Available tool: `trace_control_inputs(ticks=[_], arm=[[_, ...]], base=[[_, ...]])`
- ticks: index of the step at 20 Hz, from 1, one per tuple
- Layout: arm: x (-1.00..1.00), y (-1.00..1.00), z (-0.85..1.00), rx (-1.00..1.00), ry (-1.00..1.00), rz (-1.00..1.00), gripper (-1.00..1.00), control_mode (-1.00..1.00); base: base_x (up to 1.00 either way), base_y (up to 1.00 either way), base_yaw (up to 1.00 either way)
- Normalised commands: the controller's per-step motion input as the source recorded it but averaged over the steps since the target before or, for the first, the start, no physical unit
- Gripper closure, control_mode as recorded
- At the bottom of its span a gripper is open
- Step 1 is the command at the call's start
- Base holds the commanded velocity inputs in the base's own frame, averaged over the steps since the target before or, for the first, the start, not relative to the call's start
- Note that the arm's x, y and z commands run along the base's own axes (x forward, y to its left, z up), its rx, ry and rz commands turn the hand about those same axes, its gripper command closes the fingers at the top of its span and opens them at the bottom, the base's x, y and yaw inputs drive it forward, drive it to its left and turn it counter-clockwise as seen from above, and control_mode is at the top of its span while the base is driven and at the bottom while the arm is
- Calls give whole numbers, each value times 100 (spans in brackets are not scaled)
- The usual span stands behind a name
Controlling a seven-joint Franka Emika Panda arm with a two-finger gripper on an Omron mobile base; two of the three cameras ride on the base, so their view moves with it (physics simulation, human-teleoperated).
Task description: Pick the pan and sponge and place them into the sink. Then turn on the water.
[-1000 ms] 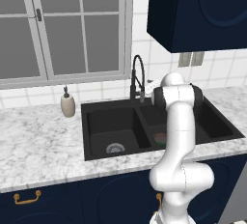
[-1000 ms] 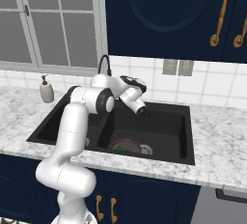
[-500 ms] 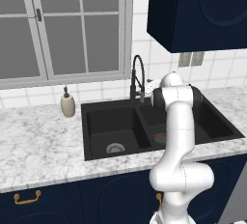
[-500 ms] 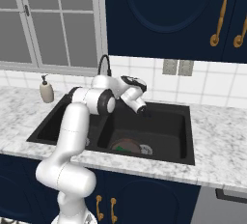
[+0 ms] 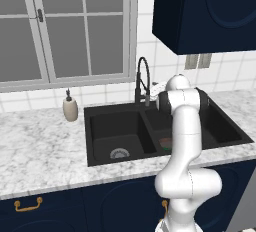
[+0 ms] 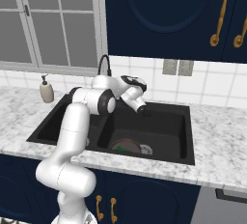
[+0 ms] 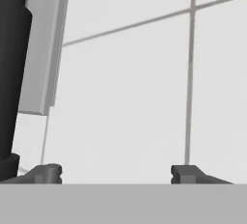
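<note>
Black rectangular double-basin sink in marbled counter; round brown pan and green sponge lie in its right basin. My claw gapes, empty (facing white tile).

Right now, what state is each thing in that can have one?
gripper: open, empty, facing the tiled wall.
faucet: no water running.
pan: in the sink's right basin.
sink: left basin holds nothing.
soap bottle: upright on the counter.

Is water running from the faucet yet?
No. In the left base view the faucet stands over the sink with no light-blue stream falling from its spout.
</note>
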Motion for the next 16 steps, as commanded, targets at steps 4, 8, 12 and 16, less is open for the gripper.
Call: trace_control_inputs(ticks=[4,8,12,16], arm=[[0,0,-22,-2,0,0,-100,-100],[0,0,-29,-1,0,-1,-100,-100],[0,8,-38,-1,0,-3,100,-100],[0,9,-41,-2,0,-6,100,-100]], base=[[0,0,0],[0,0,0],[0,0,0],[0,0,0]])
